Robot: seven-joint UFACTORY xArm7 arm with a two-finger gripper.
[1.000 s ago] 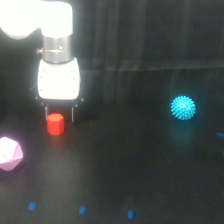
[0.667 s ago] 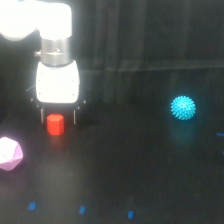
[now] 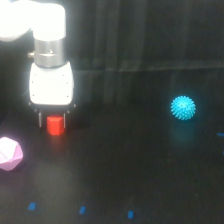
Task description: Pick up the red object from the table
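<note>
Far left, low in the frame, a pink polyhedron [image 3: 10, 153] sits idle. Just right of it the gripper [image 3: 52, 120] hangs with fingers spread either side of the red object [image 3: 55, 125], on the table [image 3: 140, 185]; whether they touch it I cannot tell. Grasp step, I'd say: next, close and lift. Far right, a cyan spiky ball [image 3: 183, 107]. No containers anywhere.

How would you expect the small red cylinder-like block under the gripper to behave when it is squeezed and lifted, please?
The small red cylinder-like block looks solid and keeps crisp edges, so it is probably stiff. It is smaller than the white gripper around it, so likely light. It seems to stand on a flat end on the black table, so it should not roll unless tipped.
</note>
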